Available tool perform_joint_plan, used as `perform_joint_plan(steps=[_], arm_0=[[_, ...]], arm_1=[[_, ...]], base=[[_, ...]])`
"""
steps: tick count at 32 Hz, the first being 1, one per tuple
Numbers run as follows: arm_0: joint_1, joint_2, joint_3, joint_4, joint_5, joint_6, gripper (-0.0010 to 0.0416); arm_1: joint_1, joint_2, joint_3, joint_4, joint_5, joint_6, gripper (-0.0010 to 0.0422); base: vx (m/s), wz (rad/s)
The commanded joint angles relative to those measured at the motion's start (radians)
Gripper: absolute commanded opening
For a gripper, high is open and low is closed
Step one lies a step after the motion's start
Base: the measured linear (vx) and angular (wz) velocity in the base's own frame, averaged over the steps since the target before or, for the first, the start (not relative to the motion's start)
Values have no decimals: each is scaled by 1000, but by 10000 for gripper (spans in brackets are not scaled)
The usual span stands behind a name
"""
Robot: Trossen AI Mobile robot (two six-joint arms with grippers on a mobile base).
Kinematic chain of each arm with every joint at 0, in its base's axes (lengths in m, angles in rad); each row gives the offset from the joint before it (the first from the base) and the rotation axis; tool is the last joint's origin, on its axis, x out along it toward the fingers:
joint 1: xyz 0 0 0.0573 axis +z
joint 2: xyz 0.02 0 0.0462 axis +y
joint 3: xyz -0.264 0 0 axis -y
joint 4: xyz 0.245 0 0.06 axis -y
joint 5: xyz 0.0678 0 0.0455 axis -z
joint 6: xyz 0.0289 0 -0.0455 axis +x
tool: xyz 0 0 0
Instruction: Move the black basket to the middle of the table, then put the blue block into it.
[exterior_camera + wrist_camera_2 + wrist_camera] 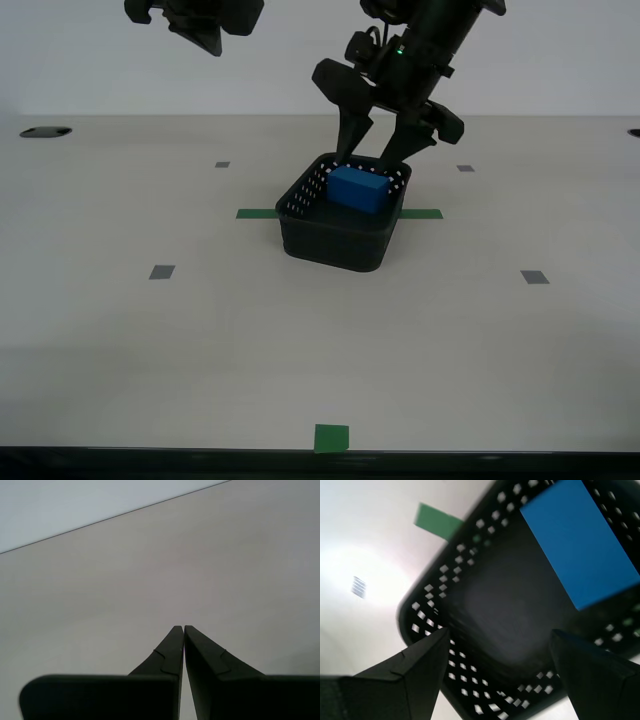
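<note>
The black basket [340, 222] stands on the green tape strip [258, 214] near the middle of the table [200, 340]. The blue block [359, 188] lies inside it, flat on its floor. My first gripper [372, 150] hangs just above the basket's far rim, jaws open and empty. In the first wrist view the basket [485, 630] and the block [580, 545] fill the picture beyond my open fingers [415, 672]. My second gripper [183, 628] is shut and empty over bare table; an arm at the exterior view's top left [200, 20] is raised.
Small grey squares [161, 272] [534, 277] dot the tabletop. A green square [331, 438] sits at the front edge. A dark hole [45, 131] lies at the far left corner.
</note>
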Motion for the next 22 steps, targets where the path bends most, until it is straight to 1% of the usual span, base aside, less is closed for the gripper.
perform_joint_plan(steps=[1, 2, 3, 4, 5, 7, 11, 22], arm_0=[[0, -9, 0, -71, 113, -52, 258], [0, -12, 0, -78, 129, -59, 257], [0, -24, 0, -92, 179, -62, 255], [-2, -33, 0, -94, 194, -62, 255], [-3, -35, 0, -95, 196, -61, 256], [-4, -45, 0, -100, 195, -61, 282], [-5, -45, 0, -101, 195, -61, 319], [-4, -45, 0, -97, 195, -60, 350]], arm_1=[[0, 0, 0, 0, 1, 2, 0], [0, 0, 0, 0, 1, 2, 0], [0, 0, 0, 0, 2, 2, 0], [0, 0, 0, 0, 1, 2, 0], [0, 0, 0, 0, 1, 2, 0], [0, 0, 0, 0, 2, 2, 0], [0, 0, 0, 0, 1, 2, 0], [0, 0, 0, 0, 2, 2, 0]], base=[[0, 0], [0, 0], [0, 0], [0, 0], [0, 0], [0, 0], [0, 0], [0, 0]])
